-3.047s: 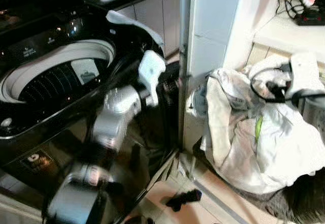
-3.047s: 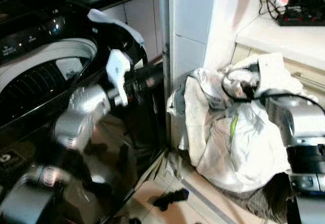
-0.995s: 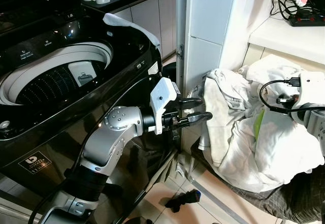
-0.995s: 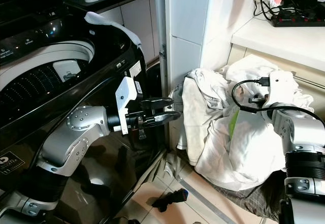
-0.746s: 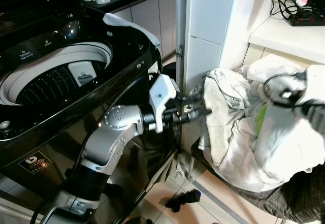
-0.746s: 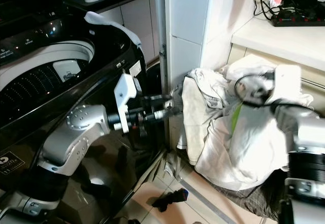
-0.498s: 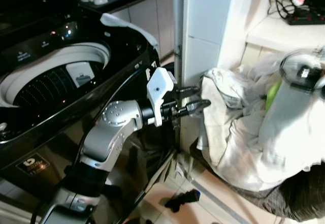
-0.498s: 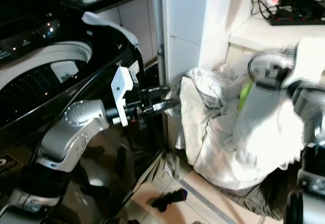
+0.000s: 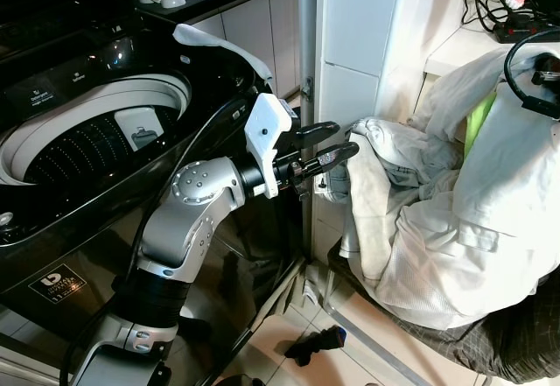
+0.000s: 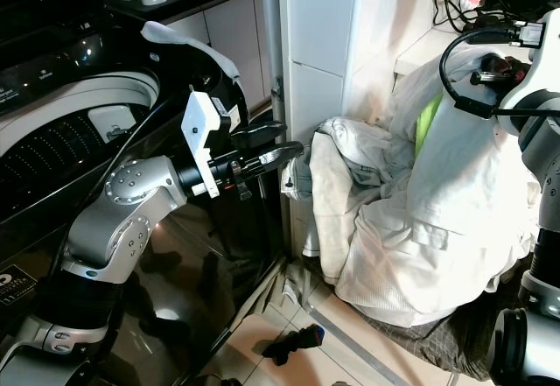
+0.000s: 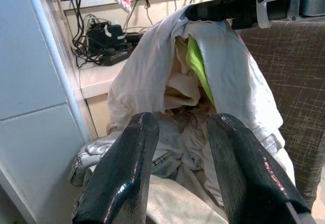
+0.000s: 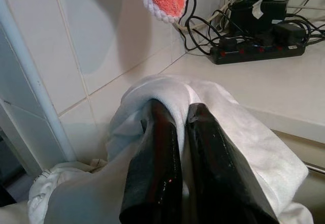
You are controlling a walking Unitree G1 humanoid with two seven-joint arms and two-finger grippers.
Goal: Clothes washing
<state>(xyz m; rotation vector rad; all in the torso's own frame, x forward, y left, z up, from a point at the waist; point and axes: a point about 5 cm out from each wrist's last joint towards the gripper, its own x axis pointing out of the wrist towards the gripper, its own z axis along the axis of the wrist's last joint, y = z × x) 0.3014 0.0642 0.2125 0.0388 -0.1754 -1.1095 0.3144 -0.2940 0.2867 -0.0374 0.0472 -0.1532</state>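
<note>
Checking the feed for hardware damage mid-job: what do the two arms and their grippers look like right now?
Both arms have silver metallic shells with round, bolt-studded joints and black ribbed sections. The left arm carries a white wrist-camera block and a loose black cable along it. The left gripper has two long, glossy black fingers. The right gripper has the same black fingers, and a black cable loops by that wrist.

Open-topped black washing machine (image 9: 96,132) occupies the frame's left. White tiled pillar (image 9: 350,62) stands at centre. Heap of white clothes (image 9: 420,220) sits at right, on a dark woven basket (image 9: 516,342). Black power strip (image 12: 256,51) rests on the white shelf (image 10: 420,53), upper right.
</note>
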